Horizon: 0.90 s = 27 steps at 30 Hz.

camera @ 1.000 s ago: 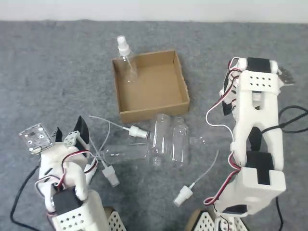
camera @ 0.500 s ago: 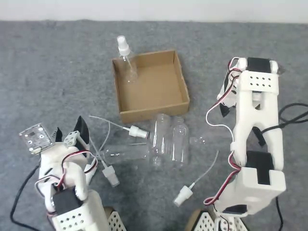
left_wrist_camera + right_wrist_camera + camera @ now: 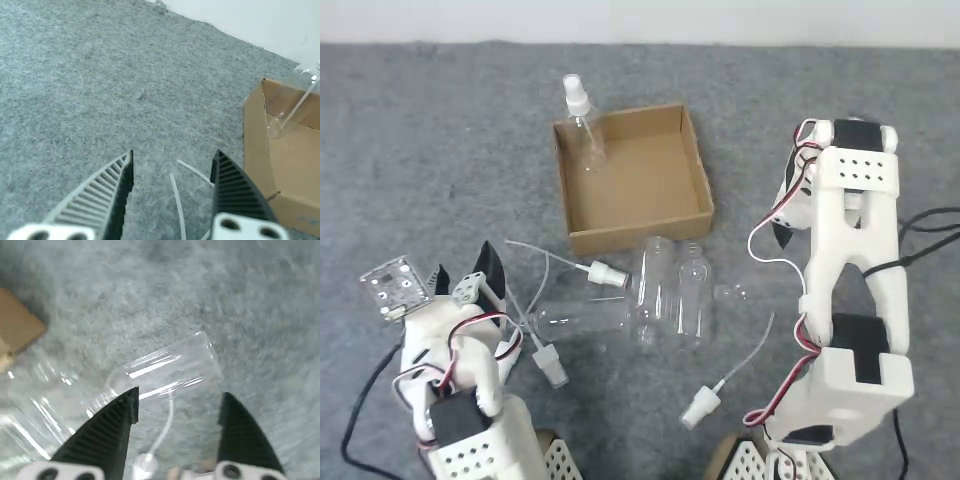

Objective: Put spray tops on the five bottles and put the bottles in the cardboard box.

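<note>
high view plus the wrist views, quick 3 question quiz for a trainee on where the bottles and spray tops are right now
1. How many loose spray tops lie on the carpet?
2. The capped bottle is: A) leaning in a corner of the cardboard box; B) lying in front of the box; C) held by an arm.
3. True or false: the left tool is shut on a spray top.
Key: 1) three; 2) A; 3) false, it is open and holds nothing.
</note>
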Tool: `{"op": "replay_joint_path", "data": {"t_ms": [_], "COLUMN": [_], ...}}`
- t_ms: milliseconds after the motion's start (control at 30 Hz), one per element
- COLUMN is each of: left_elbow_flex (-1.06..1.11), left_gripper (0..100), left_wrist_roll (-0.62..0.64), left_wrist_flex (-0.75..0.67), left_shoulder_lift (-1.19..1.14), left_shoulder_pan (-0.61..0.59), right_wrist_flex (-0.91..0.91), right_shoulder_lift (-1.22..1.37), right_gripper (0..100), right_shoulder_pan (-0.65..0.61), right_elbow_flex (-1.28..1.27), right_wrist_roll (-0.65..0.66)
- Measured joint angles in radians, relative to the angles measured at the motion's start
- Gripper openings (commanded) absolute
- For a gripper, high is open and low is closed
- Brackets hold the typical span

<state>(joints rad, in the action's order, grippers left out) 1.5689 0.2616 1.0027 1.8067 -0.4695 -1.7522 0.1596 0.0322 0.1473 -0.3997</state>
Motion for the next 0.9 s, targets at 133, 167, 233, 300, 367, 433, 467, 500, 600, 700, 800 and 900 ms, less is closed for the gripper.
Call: {"op": "replay_joint_path", "data": {"t_ms": [133, 167, 233, 300, 367, 433, 467, 500, 600, 700, 800, 900], "left_elbow_flex": [0.0, 0.0, 0.0, 0.0, 0.0, 0.0, 0.0, 0.0, 0.0, 0.0, 0.0, 0.0], "left_gripper": [24, 24, 24, 24, 24, 24, 24, 24, 24, 24, 24, 24], "left_wrist_roll": [0.0, 0.0, 0.0, 0.0, 0.0, 0.0, 0.0, 0.0, 0.0, 0.0, 0.0, 0.0], "left_wrist_flex": [0.0, 0.0, 0.0, 0.0, 0.0, 0.0, 0.0, 0.0, 0.0, 0.0, 0.0, 0.0], "left_shoulder_lift": [0.0, 0.0, 0.0, 0.0, 0.0, 0.0, 0.0, 0.0, 0.0, 0.0, 0.0, 0.0], "left_shoulder_pan": [0.0, 0.0, 0.0, 0.0, 0.0, 0.0, 0.0, 0.0, 0.0, 0.0, 0.0, 0.0], "right_wrist_flex": [0.0, 0.0, 0.0, 0.0, 0.0, 0.0, 0.0, 0.0, 0.0, -0.002, -0.002, -0.002], "right_shoulder_lift": [0.0, 0.0, 0.0, 0.0, 0.0, 0.0, 0.0, 0.0, 0.0, -0.038, -0.106, -0.153], "right_gripper": [9.5, 8.5, 6.9, 5.8, 4.8, 3.2, 2.0, 0.7, 0.7, 0.7, 0.7, 0.9], "right_shoulder_pan": [0.0, 0.0, 0.0, 0.0, 0.0, -0.008, -0.014, -0.023, -0.043, -0.055, -0.066, -0.092], "right_elbow_flex": [0.0, 0.0, 0.0, 0.0, 0.0, 0.0, 0.0, 0.0, 0.0, 0.0, -0.003, -0.058], "right_wrist_roll": [0.21, 0.261, 0.354, 0.442, 0.525, 0.617, 0.663, 0.709, 0.852, 0.97, 1.043, 1.103]}}
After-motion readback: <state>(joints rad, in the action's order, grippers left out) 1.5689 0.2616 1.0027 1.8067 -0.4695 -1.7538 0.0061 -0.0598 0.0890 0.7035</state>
